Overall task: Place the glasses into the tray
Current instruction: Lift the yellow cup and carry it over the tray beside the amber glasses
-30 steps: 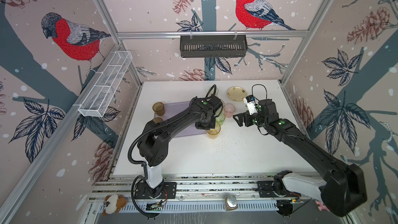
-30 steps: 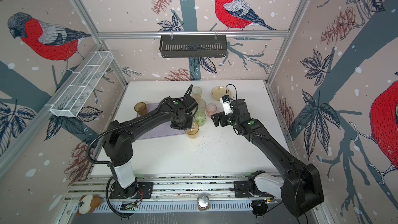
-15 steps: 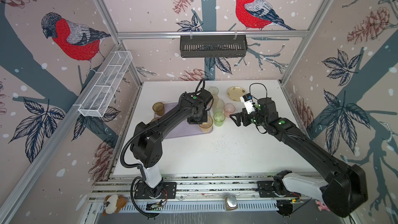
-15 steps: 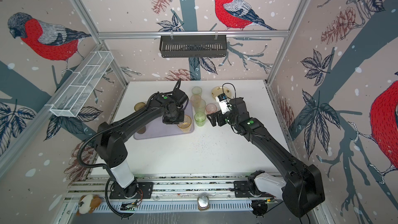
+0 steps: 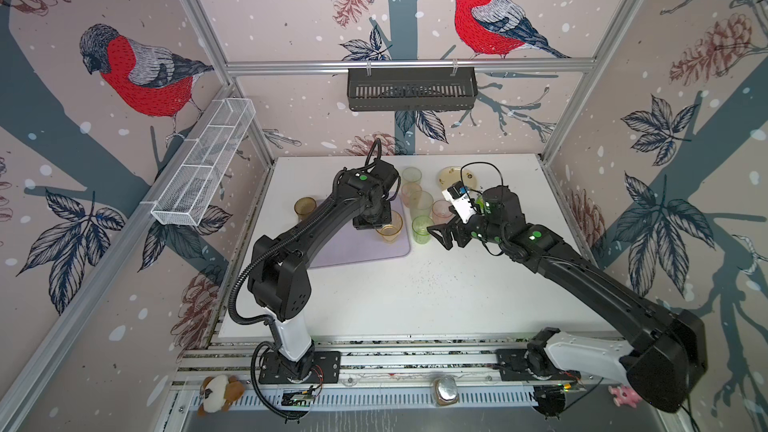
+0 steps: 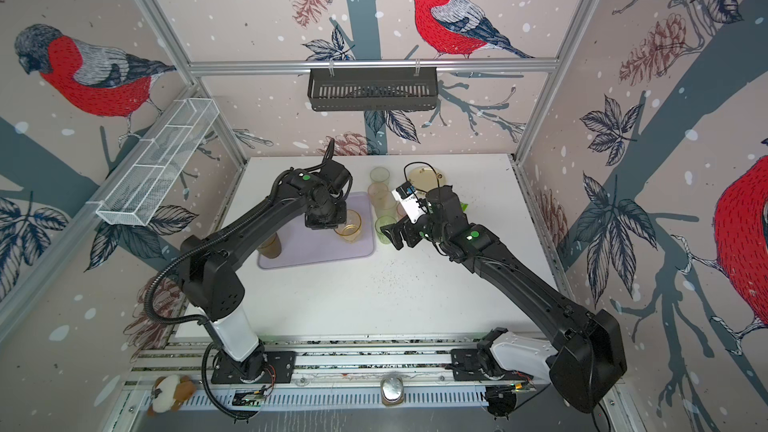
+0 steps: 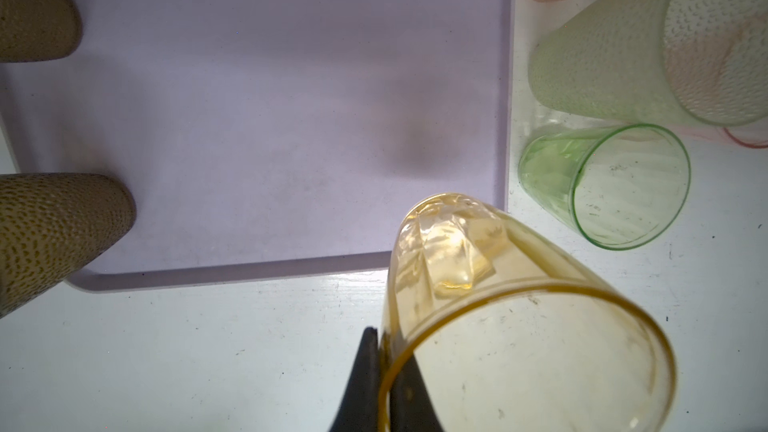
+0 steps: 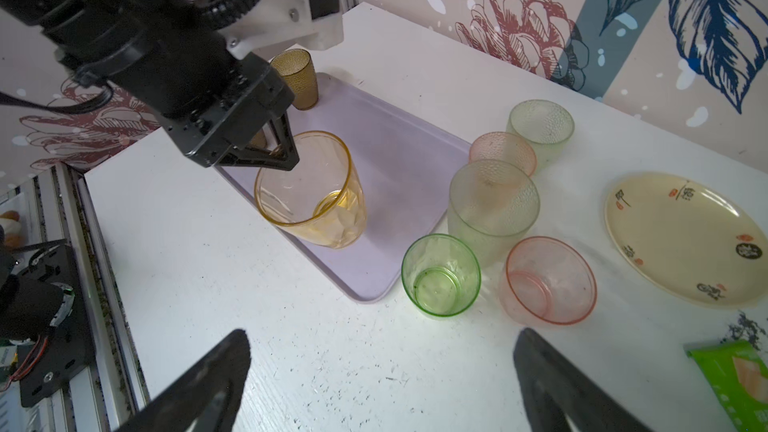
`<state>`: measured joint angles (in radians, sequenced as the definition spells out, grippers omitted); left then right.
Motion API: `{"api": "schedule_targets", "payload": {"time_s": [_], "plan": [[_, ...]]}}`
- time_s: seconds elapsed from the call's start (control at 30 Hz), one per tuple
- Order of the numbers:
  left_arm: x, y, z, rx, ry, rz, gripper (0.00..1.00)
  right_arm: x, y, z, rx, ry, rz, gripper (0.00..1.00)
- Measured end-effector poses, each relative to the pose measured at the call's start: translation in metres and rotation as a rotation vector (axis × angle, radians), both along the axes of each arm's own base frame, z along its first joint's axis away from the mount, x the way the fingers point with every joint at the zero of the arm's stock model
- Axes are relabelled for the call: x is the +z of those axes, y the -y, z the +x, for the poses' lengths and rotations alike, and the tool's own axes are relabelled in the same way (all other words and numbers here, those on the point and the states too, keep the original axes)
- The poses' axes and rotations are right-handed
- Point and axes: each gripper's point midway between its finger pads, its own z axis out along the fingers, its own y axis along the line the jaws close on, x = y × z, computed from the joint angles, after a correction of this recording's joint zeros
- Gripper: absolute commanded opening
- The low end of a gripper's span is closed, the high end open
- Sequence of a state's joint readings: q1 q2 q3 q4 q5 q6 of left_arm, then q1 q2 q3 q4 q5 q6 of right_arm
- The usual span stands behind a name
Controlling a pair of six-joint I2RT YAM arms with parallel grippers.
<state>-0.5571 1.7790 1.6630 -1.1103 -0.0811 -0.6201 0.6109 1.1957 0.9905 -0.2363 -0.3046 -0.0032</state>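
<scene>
Amber glass point(image 8: 312, 191): being pinched at its rim by the left tool point(image 8: 274, 151), one finger inside the wall and one outside; likely gripped this way because the body is too wide for a side hold. In the right wrist view it is tilting slightly over the near end of the tray point(image 8: 399, 160); whether the base is touching the floor is not being shown clearly.
Left tool state: being kept clenched on the amber glass, jaws nearly together across the thin wall.
Tray: lying flat on the desk point(image 5: 415, 292), long side running toward the left wall.
Brown glasses: two point(image 7: 54, 234) point(image 7: 33, 14) being seen upright at the tray's far-left end; one appears on the tray edge, the other beside it, exact footing is not being made out.
Glasses still off the tray: green point(image 8: 441, 274), two pink point(image 8: 548, 280) point(image 8: 503, 151) and two pale ones point(image 8: 492, 205) point(image 8: 540, 124) being left clustered just beside the tray's right edge, close enough for short transfers.
Right tool point(image 8: 382, 371): being held released, jaws wide, hovering near the green glass, probably being lined up for the next pick.
Plate point(image 8: 681, 238): sitting apart to the right, not being involved.
</scene>
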Motion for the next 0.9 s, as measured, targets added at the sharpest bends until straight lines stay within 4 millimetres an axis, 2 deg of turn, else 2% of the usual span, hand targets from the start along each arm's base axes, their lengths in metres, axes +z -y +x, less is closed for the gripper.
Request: {"api": "schedule_targets", "payload": {"time_s": [0.6, 0.9], "plan": [[0.003, -0.043, 0.024, 0.116, 0.013, -0.004, 0.00, 0.022, -0.044, -0.017, 0.183, 0.090, -0.010, 1.00], [-0.007, -0.074, 0.038, 0.202, 0.016, 0.023, 0.00, 0.017, -0.056, -0.025, 0.226, 0.081, -0.020, 0.99]]}}
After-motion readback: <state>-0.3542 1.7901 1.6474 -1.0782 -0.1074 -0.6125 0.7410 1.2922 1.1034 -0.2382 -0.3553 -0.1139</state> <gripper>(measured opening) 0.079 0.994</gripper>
